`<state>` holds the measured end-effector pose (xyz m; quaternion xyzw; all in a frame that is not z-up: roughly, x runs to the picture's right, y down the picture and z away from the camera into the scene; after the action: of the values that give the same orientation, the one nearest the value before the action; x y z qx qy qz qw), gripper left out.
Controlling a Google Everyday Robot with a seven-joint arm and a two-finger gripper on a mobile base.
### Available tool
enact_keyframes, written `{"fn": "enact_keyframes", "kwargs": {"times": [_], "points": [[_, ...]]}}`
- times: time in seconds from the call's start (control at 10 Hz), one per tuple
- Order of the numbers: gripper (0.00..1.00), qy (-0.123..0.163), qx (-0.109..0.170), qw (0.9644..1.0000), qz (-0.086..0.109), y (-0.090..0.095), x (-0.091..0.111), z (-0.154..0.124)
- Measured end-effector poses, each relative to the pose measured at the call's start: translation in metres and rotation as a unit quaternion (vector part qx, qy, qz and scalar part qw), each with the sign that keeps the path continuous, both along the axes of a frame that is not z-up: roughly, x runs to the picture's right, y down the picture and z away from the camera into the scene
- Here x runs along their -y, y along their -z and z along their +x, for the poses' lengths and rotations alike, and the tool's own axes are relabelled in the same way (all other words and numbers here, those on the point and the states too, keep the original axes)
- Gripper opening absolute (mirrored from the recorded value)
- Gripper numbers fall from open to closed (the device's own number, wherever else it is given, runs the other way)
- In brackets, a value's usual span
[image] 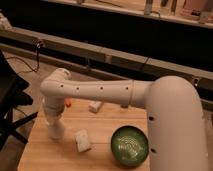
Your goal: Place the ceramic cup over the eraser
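A white ceramic cup (56, 131) stands on the wooden table (100, 127) near its left side. My gripper (54, 120) hangs down at a slight tilt from the white arm (95, 91) and sits right on top of the cup, hiding its upper part. A white blocky eraser-like piece (83, 141) lies on the table just right of the cup, apart from it. A second small white block (95, 106) lies farther back, under the arm.
A green bowl (130, 146) sits at the front right of the table. A small orange object (68, 103) lies behind the cup. A black chair (12, 105) stands left of the table. A bench with rails (125, 55) runs behind it.
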<state>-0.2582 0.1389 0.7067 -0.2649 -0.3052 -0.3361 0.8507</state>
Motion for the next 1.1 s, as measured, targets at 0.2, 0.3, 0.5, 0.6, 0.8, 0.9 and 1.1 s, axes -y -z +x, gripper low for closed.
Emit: {"fn": "enact_keyframes", "kwargs": {"times": [0.2, 0.3, 0.5, 0.6, 0.8, 0.9, 1.1], "points": [[0.80, 0.014, -0.002, 0.9999, 0.001, -0.004, 0.005, -0.002], [0.80, 0.024, -0.003, 0.9997, -0.002, -0.008, 0.006, -0.004], [0.80, 0.039, -0.006, 0.9992, -0.012, -0.020, 0.005, -0.007], [0.80, 0.045, -0.006, 0.9988, -0.018, -0.027, 0.002, -0.011], [0.80, 0.058, -0.009, 0.9976, -0.035, -0.043, -0.007, -0.017], [0.80, 0.062, -0.011, 0.9970, -0.045, -0.051, -0.013, -0.020], [0.80, 0.065, -0.014, 0.9959, -0.061, -0.061, -0.023, -0.022]]}}
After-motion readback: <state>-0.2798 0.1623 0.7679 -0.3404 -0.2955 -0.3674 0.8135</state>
